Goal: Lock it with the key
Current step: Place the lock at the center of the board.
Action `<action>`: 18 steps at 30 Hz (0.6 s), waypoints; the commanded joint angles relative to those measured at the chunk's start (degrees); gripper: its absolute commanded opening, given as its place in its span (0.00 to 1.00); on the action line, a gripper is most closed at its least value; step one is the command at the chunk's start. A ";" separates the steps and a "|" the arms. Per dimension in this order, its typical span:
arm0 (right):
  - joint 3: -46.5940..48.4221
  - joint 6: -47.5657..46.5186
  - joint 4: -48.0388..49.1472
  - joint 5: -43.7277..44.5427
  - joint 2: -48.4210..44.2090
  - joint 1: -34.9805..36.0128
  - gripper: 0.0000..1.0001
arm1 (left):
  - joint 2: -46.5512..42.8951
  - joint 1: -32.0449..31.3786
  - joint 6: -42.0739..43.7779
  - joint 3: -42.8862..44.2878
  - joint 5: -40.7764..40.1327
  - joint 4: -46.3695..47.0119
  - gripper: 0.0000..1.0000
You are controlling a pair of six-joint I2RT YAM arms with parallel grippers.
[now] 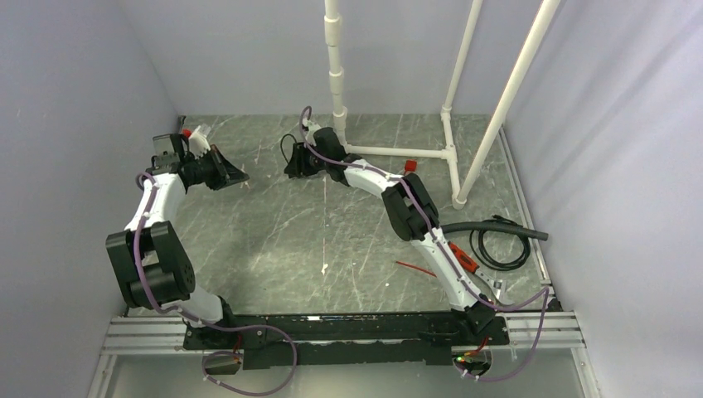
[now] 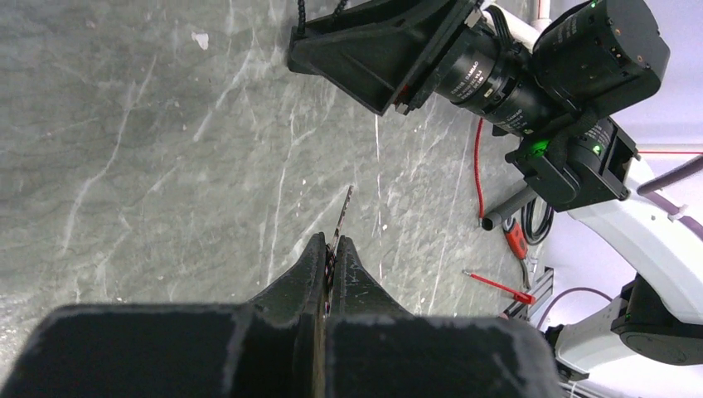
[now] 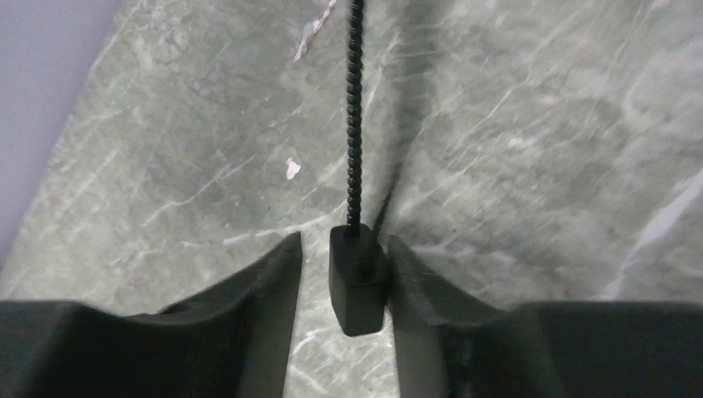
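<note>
My left gripper [image 2: 332, 242] is shut on a thin metal key [image 2: 342, 214], whose blade sticks out past the fingertips above the table. In the top view it [image 1: 238, 176] hovers at the back left, pointing toward my right gripper [image 1: 292, 166]. My right gripper [image 3: 341, 240] is open around a small black lock body [image 3: 358, 282]. The body touches the right-hand finger and stands apart from the left one. A black ribbed cable [image 3: 355, 108] runs from the lock away over the marble table. The right gripper also shows in the left wrist view [image 2: 365, 62], a short way beyond the key tip.
A white pipe frame [image 1: 398, 152] stands at the back right. A black coiled hose [image 1: 501, 240], red-handled pliers [image 1: 461, 257] and a red strip [image 1: 414, 268] lie on the right. Grey walls close in on both sides.
</note>
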 commanded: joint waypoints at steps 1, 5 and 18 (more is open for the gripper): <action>2.02 -3.13 1.68 2.85 -3.22 -0.36 0.51 | 0.43 0.16 0.23 2.48 -0.23 4.91 0.00; -1.67 -4.59 0.74 3.28 -8.39 -0.47 0.64 | 4.43 0.15 0.33 5.63 -0.71 7.20 0.00; -35.44 -12.85 -1.09 -0.82 -40.19 -1.59 0.76 | 27.15 -8.47 -0.75 27.00 -7.68 9.14 0.00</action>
